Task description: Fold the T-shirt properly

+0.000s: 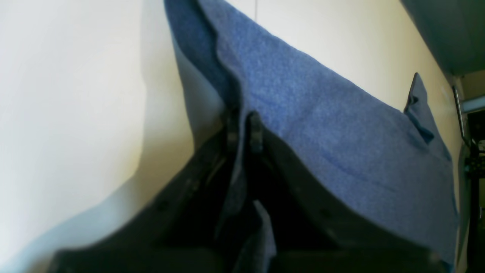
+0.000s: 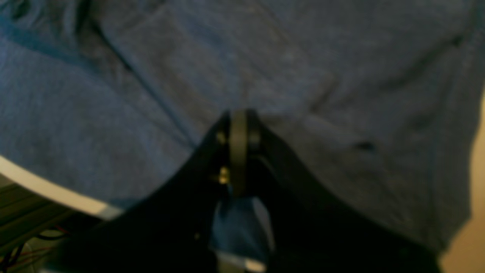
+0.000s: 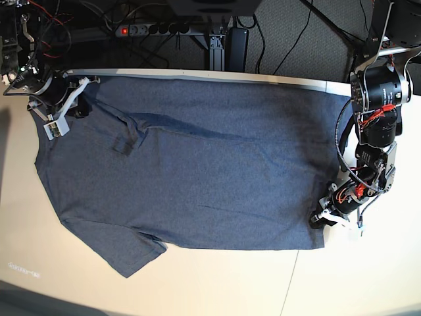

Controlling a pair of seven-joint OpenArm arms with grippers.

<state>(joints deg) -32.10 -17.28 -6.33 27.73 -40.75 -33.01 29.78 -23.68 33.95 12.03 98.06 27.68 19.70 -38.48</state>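
Note:
The slate-blue T-shirt (image 3: 210, 164) lies spread flat over the pale table, one short sleeve (image 3: 131, 253) pointing to the near left. At the shirt's near right corner my left gripper (image 3: 318, 219) is shut on the cloth. The left wrist view shows its black fingers (image 1: 243, 127) pinched together with blue fabric (image 1: 322, 125) running between them and lifted off the table. Near the far left corner my right gripper (image 3: 80, 108) is shut but empty above the shirt. The right wrist view shows its jaws (image 2: 239, 125) closed above the fabric (image 2: 151, 76), with no cloth between the fingers.
Bare cream table (image 3: 368, 276) shows in front of and beside the shirt. The table's far edge (image 3: 197, 72) runs just behind the cloth. Beyond it lie a power strip (image 3: 151, 29) with a red light and several cables. The left arm's body (image 3: 378, 105) stands at the right edge.

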